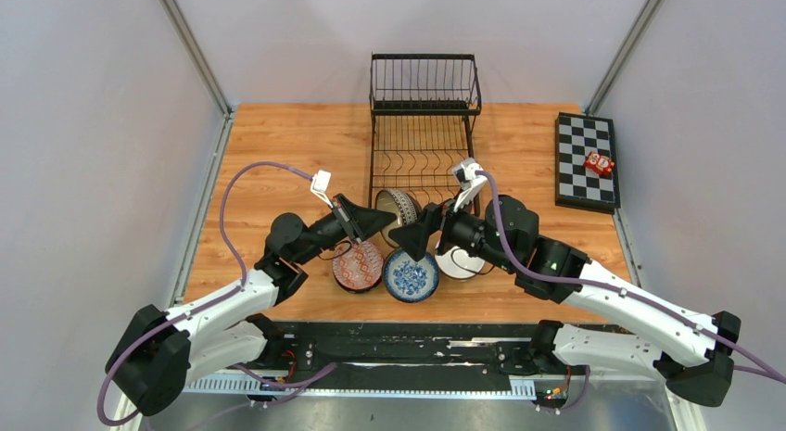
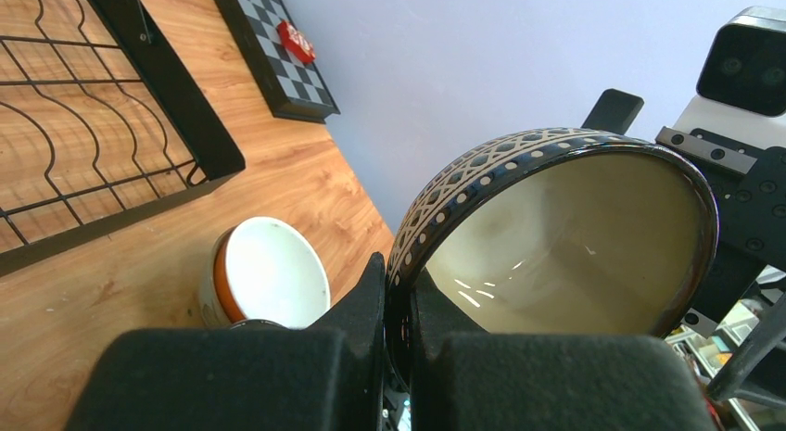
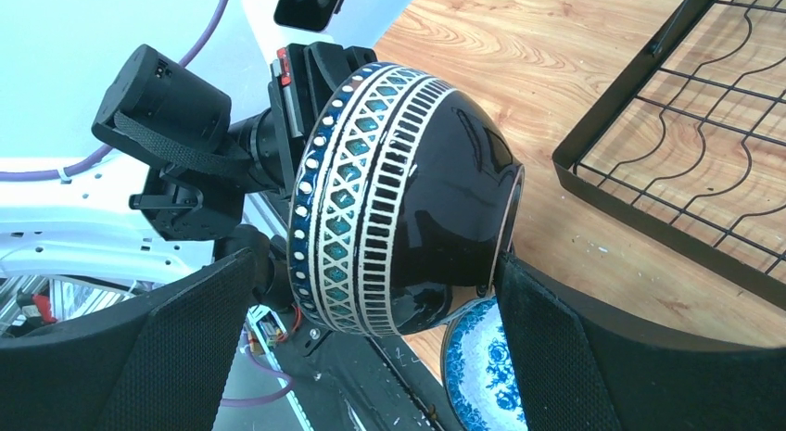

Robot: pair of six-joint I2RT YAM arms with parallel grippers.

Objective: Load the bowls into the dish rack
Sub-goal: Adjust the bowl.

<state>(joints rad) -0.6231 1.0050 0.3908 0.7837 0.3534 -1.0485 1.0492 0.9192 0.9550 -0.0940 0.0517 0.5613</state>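
Clamped on the rim of the dark blue bowl (image 3: 399,199), the left end effector (image 2: 399,306) holds it on edge in the air just in front of the dish rack (image 1: 425,107); that thin rim grip could let it pivot or slip if nudged. The right end effector (image 3: 371,287) stands wide apart, straddling the bowl, and closing off-centre on its round wall could drop it onto the blue-and-white bowl (image 1: 412,275) below.
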